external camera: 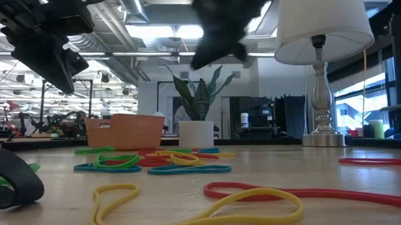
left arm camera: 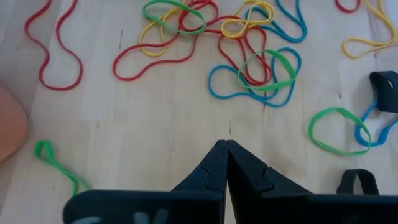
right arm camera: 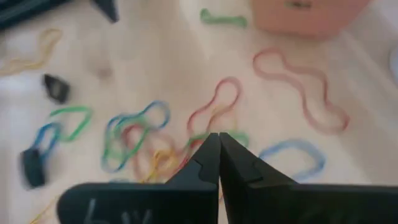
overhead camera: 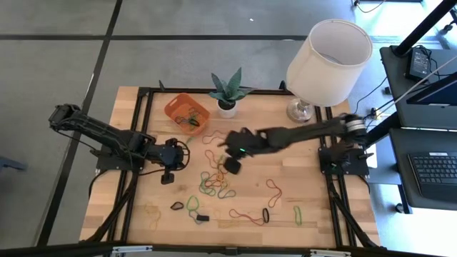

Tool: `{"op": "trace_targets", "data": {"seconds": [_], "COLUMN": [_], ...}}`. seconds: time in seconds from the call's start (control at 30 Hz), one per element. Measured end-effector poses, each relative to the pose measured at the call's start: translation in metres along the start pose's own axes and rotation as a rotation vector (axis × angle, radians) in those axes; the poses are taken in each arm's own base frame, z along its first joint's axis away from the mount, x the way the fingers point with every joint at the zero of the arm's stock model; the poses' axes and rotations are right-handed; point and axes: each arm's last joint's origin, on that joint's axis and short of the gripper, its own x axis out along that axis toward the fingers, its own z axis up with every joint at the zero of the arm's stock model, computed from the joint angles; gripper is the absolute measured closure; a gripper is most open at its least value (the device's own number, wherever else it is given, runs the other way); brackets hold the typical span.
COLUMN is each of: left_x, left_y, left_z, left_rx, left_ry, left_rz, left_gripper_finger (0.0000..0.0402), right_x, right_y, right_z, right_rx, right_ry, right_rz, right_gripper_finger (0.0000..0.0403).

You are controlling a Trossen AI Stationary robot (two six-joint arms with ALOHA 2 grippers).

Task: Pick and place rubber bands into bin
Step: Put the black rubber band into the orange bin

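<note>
Many coloured rubber bands lie flat on the wooden table, most of them in a tangle [overhead camera: 213, 180] [left arm camera: 255, 68] [right arm camera: 143, 134] near the middle. The orange bin [overhead camera: 187, 112] [external camera: 124, 130] [right arm camera: 305, 15] stands at the far left with a few bands inside. My left gripper [overhead camera: 186, 151] [left arm camera: 225, 144] hovers shut and bare over plain wood between the bin and the tangle. My right gripper [overhead camera: 223, 145] [right arm camera: 219, 135] is shut too, with nothing between its fingers, and it slants down above the tangle's far side. In the low view both hang clear of the table.
A small plant in a white pot [overhead camera: 227, 107] stands just right of the bin, and a lamp [overhead camera: 325, 57] stands at the far right. Loose bands [overhead camera: 246, 214] and black ones [overhead camera: 177, 205] lie toward the near edge. Bare wood shows on the right half.
</note>
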Motion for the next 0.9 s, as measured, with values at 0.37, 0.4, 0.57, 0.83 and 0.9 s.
{"op": "trace_targets", "data": {"seconds": [0.37, 0.4, 0.57, 0.83, 0.9], "left_x": [-0.004, -0.005, 0.004, 0.031, 0.037], "left_y": [-0.016, -0.019, -0.037, -0.077, -0.089], "left_z": [0.020, 0.023, 0.042, 0.055, 0.054], "left_rx": [-0.073, -0.075, -0.114, -0.223, -0.259], "left_ry": [0.046, 0.072, 0.199, 0.347, 0.374], "left_rz": [0.027, 0.041, 0.097, 0.059, 0.050], "left_gripper_finger": [0.0399, 0.0399, 0.0400, 0.0390, 0.0380], "right_x": [-0.072, -0.077, -0.101, -0.128, -0.133], "right_y": [-0.035, -0.039, -0.061, -0.086, -0.089], "right_z": [-0.085, -0.091, -0.123, -0.149, -0.151], "right_rx": [-0.014, -0.016, -0.027, -0.059, -0.073], "right_ry": [0.025, 0.022, 0.006, -0.077, -0.089], "right_rz": [0.050, 0.054, 0.089, 0.141, 0.147], "right_gripper_finger": [0.0397, 0.0397, 0.0397, 0.0397, 0.0397]}}
